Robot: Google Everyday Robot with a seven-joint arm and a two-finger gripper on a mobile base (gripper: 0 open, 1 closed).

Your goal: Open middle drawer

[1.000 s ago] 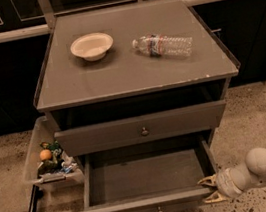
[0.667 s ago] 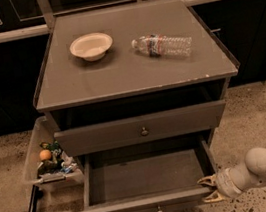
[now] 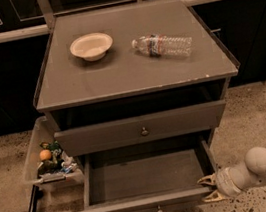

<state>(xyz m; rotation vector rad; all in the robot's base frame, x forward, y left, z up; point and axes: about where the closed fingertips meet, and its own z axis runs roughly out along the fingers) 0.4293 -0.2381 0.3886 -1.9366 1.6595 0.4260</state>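
The wide grey wooden middle drawer (image 3: 145,177), at lower centre, looks like matt painted wood. Its small round knob (image 3: 159,208) looks like dull metal. At lower right, by the drawer's right front corner, the gripper (image 3: 205,190) shows smooth yellowish plastic fingers, spread apart.

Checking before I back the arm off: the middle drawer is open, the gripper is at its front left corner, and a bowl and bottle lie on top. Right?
Not quite. The camera view shows the gripper at the front right corner of the open middle drawer, not the left. The bowl and bottle do lie on top.
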